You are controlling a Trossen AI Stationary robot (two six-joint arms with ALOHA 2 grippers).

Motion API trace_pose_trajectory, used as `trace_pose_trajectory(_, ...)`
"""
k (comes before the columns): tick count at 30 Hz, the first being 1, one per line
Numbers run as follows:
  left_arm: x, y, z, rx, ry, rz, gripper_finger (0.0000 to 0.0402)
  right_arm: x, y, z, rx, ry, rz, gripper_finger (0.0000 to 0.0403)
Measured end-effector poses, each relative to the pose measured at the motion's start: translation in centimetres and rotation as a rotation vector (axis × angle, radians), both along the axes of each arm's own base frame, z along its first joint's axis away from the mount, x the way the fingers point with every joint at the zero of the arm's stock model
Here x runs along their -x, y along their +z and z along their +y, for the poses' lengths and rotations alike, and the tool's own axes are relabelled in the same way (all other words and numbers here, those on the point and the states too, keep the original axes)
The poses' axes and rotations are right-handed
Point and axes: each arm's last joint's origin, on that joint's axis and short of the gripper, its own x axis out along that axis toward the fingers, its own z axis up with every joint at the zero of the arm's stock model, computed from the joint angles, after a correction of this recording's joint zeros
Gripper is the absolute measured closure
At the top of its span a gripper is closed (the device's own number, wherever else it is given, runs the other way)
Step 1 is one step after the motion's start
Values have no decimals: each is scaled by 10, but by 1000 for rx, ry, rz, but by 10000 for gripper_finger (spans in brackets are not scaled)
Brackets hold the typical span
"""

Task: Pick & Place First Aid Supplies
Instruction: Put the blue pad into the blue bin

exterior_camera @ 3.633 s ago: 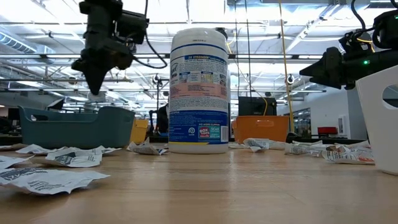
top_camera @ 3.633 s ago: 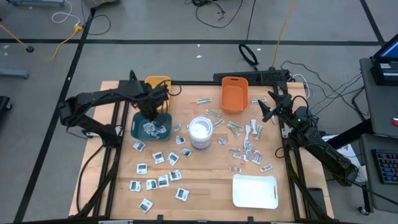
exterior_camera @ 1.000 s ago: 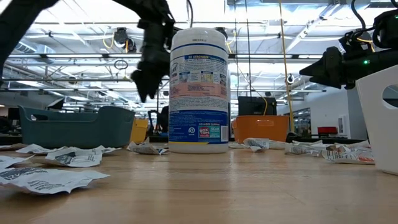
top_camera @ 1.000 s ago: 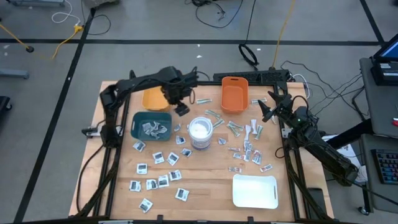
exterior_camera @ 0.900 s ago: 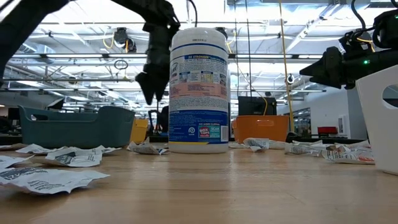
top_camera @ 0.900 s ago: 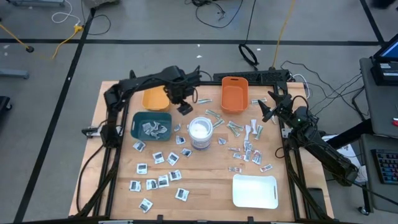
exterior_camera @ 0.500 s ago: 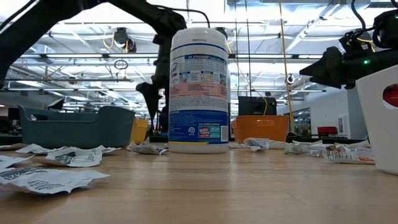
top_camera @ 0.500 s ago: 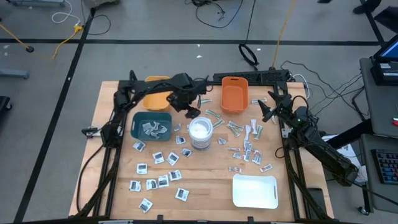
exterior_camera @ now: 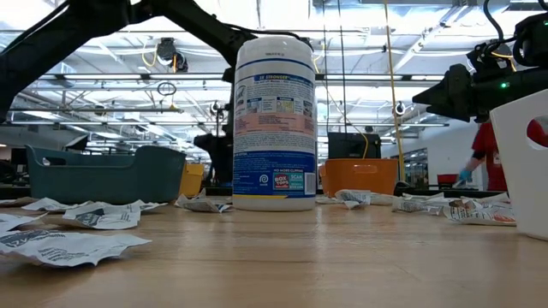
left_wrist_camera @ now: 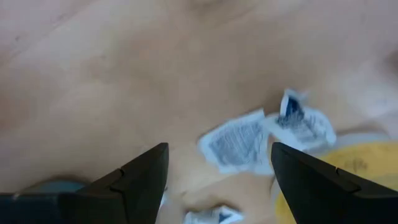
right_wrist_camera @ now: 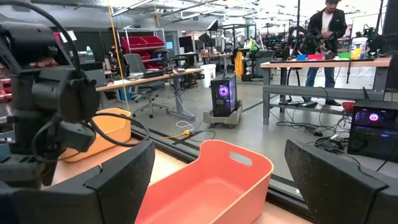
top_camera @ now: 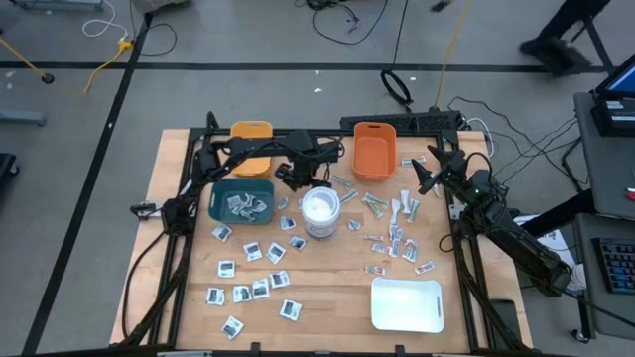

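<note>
Left gripper (left_wrist_camera: 217, 180) hangs low over the wood, jaws spread and empty — a crumpled white packet (left_wrist_camera: 236, 142) lies between and just ahead of its fingers. Right gripper (right_wrist_camera: 217, 180) waits wide open, empty, facing the orange bin (right_wrist_camera: 211, 180).

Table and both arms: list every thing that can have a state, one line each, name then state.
left gripper: open, empty, low over the table between the teal bin and the canister
right gripper: open, empty, raised at the table's right edge
teal bin: holds several packets
orange bin: empty
yellow bin: contents hidden by the arm
canister: upright
white tray: empty
</note>
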Motion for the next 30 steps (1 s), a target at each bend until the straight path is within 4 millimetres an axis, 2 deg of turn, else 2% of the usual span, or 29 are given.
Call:
trace_pose_trajectory(5, -3, -8, 1, -20, 74, -33, 113, 0, 0, 0, 0, 0, 0, 46)
trace_pose_trajectory(10, 2, -19, -2, 25, 134, 1, 124, 0, 0, 0, 0, 0, 0, 46)
trace_pose_trajectory(19, 7, -26, -4, 39, 128, 23, 141, 0, 0, 0, 0, 0, 0, 46)
trace_pose_trajectory(24, 8, -26, -1, 40, 127, 23, 175, 0, 0, 0, 0, 0, 0, 46)
trace_pose_trajectory(30, 9, -27, 1, 15, 128, 33, 238, 0, 0, 0, 0, 0, 0, 46)
